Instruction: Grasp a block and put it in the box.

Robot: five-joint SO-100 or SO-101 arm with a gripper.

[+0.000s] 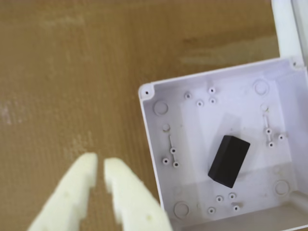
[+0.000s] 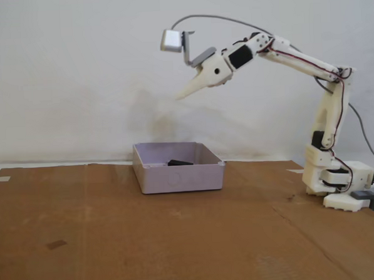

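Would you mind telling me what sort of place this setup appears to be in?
Probably a home or hobbyist bench, not a factory: a small white arm stands on a table covered with brown cardboard against a bare white wall, with only a plastic box holding a black block.

one block [image 1: 229, 160], one box [image 1: 155, 130]

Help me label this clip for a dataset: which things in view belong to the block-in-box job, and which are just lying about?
Belong to the job:
- block, black, lying inside the box
- box, pale tray on the cardboard
- gripper, nearly shut, empty, raised above the box

Just lying about:
- cardboard sheet covering the table
- camera on the wrist, with grey cable
- dark smudge on the cardboard
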